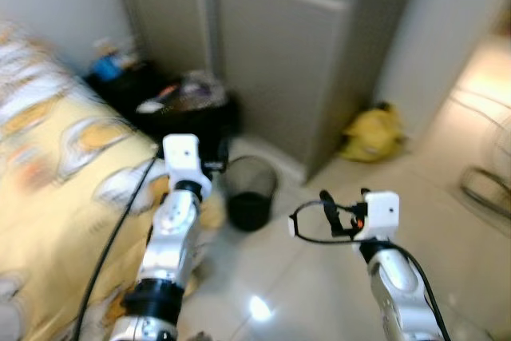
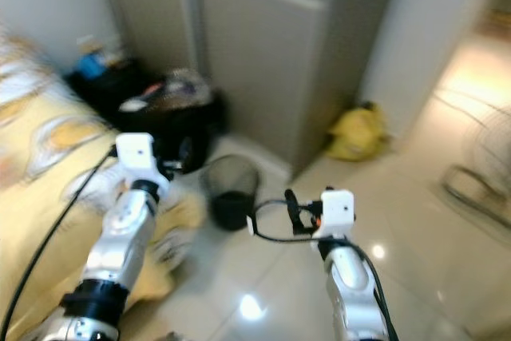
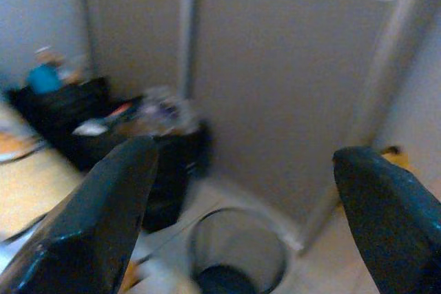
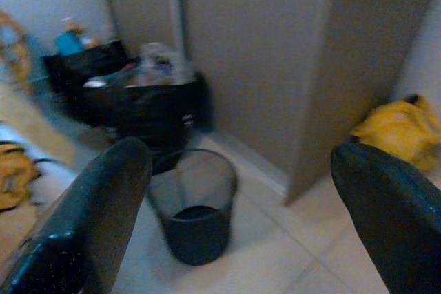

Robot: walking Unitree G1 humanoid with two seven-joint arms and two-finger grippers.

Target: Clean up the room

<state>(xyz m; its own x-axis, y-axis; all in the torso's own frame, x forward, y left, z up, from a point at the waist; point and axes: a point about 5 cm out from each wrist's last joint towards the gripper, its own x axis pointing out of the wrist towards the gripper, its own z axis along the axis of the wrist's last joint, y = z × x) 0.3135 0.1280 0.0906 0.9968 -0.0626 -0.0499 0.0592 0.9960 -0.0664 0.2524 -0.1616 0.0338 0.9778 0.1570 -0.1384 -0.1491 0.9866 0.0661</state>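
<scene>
Black mesh bin (image 4: 195,206) stands on the floor (image 1: 319,261) beside a yellow bed (image 1: 56,189). Left end effector (image 3: 248,225) and right end effector (image 4: 241,218) hover before it, both open and empty.

You had motion blur across all four pictures; edges were smeared everywhere. In the head views the yellow patterned bedspread (image 1: 56,165) was streaked into soft bands, and the fan (image 1: 491,169) at the right edge was nearly dissolved. Warm light spilled in from the upper right, washing the tiled floor (image 1: 447,141) pale there. A small bright glare spot sat on the floor near the left arm. The black mesh wastebasket (image 1: 250,192) and the dark bags behind it stayed murky. In both wrist views the black fingers (image 3: 96,218) were large, soft and out of focus, and the grey partition (image 3: 289,94) looked evenly, dimly lit.
</scene>
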